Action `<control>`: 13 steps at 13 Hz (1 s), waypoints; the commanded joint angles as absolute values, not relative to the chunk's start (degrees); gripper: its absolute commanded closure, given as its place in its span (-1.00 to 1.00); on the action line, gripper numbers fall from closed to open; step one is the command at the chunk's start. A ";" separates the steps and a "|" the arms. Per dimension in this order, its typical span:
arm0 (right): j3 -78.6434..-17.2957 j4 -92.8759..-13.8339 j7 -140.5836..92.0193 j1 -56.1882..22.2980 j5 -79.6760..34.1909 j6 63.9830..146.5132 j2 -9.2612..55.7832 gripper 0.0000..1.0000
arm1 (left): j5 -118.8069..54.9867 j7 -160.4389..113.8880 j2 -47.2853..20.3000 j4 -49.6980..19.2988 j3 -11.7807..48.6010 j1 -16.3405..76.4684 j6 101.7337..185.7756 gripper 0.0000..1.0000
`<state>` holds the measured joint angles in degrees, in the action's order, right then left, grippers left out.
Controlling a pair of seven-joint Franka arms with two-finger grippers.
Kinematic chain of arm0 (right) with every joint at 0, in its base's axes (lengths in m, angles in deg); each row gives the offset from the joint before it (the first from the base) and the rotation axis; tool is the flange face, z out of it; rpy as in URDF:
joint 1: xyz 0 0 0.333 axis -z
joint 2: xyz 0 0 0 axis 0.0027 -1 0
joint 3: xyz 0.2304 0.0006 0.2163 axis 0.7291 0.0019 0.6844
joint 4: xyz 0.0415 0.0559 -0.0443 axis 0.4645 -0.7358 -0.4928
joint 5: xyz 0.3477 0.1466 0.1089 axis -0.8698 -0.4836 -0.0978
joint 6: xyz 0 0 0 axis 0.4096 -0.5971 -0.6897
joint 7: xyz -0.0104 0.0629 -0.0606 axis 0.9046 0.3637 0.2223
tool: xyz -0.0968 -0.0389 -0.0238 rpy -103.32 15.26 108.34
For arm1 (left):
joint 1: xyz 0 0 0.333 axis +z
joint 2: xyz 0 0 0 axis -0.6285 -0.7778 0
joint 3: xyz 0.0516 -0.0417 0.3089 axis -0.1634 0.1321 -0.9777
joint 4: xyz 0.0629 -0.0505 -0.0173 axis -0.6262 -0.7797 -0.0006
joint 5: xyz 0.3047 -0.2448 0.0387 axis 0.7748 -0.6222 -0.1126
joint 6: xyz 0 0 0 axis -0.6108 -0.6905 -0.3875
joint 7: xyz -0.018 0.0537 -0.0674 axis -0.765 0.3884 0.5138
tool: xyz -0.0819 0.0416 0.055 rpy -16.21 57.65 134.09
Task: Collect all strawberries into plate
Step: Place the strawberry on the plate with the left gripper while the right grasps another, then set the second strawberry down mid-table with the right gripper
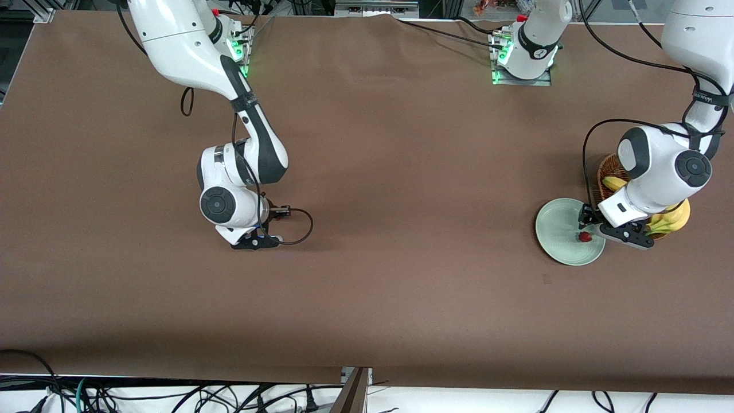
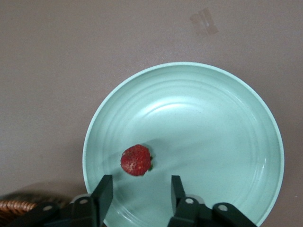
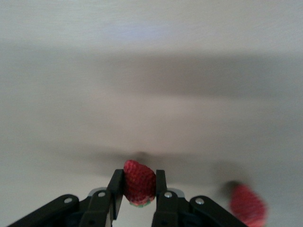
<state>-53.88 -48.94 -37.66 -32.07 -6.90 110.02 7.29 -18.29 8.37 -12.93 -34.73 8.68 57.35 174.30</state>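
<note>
Left claw (image 2: 138, 191): spread, low over the plate's edge nearest the basket, holding nothing.
Plate (image 1: 555, 229): pale green, on the counter (image 1: 401, 172) at the left arm's end, close beside the basket.
Berry in plate (image 2: 136, 160): lies loose on the plate, just clear of the left claw's fingertips.
Right claw (image 3: 138, 189): pinching a second berry (image 3: 139, 182), down at the counter toward the right arm's end.
Third berry (image 3: 248, 204): on the counter just beside the right claw, blurred.
Basket (image 1: 609, 171): brown wicker, holds bananas (image 1: 671, 219), mostly hidden under the left arm.
</note>
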 commanded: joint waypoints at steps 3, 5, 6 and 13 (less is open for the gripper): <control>-52.20 -44.69 -47.20 -34.47 -19.36 106.26 7.97 0.62 | -21.05 8.22 -11.60 -31.78 9.66 56.26 169.52 -1.00; -48.34 -41.89 -53.37 -34.56 -25.33 107.48 6.57 0.61 | -26.15 7.88 -11.69 -29.40 10.54 54.77 166.17 -1.00; -47.19 -40.13 -56.27 -34.56 -27.45 109.05 5.69 0.61 | -27.13 7.09 -11.69 -28.70 11.94 54.50 165.64 -1.00; -37.69 -22.41 -86.03 -44.20 -34.41 141.45 -8.61 0.42 | -26.43 -9.96 -12.13 -25.00 17.57 53.00 157.90 -1.00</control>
<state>-37.90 -33.16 -76.49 -39.89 -33.42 134.52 -1.17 -26.15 -7.33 -12.21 -25.42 16.72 53.47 159.19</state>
